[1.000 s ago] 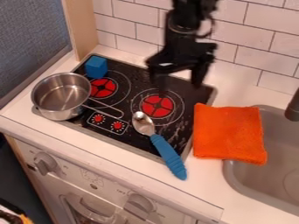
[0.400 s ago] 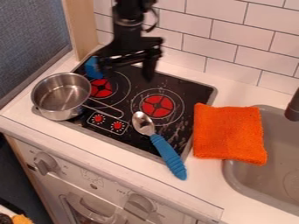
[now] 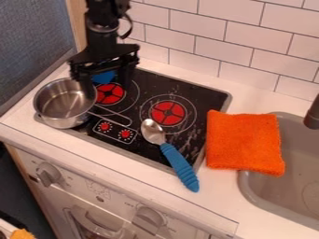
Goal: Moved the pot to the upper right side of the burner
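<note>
The pot (image 3: 59,109) stands upright at the near left corner of the stove (image 3: 209,100), its mouth facing up and its rim lapping over the outer ring of the left burner (image 3: 110,94) as seen from here. Its long axis is set by the handle (image 3: 115,114) (a thin loop of bent wire, by the look of it), which points away from the left edge, toward the right and a little to the near side, running roughly along the stove's near edge. The loop's end lies just beside the bowl of the spoon (image 3: 181,163).

The hand (image 3: 107,82) hangs over the back left part of the stove, released, with its two fingers apart and nothing gripped. One finger overlaps the pot's back rim in the view; whether they touch, I cannot tell. Behind the hand, partly hidden, is a blue block (image 3: 104,77) near the back left corner.

The spoon slants across the near edge close to the near right corner, bowl toward the stove's middle, blue grip ending over the table (image 3: 215,200). By the right edge an orange cloth (image 3: 243,142) lies on the table, reaching over the rim of the sink (image 3: 265,189). The right burner (image 3: 168,113) is behind the spoon's bowl.
</note>
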You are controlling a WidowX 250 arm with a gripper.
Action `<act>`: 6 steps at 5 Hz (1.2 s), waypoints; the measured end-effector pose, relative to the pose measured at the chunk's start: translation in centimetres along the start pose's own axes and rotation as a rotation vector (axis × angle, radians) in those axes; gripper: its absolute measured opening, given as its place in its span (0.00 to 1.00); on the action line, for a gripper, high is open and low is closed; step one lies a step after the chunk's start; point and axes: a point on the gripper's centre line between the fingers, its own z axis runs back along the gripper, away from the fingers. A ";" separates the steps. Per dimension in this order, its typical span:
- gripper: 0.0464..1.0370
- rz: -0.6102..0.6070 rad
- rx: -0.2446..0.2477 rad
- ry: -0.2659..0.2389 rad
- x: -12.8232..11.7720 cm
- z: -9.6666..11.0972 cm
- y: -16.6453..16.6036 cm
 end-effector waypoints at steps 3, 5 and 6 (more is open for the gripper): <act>0.96 -0.031 0.046 0.016 1.0 -3.8 -0.6; 0.90 -0.034 0.052 0.017 1.9 -5.1 -0.8; 0.62 -0.041 0.038 -0.002 1.9 -5.4 -0.8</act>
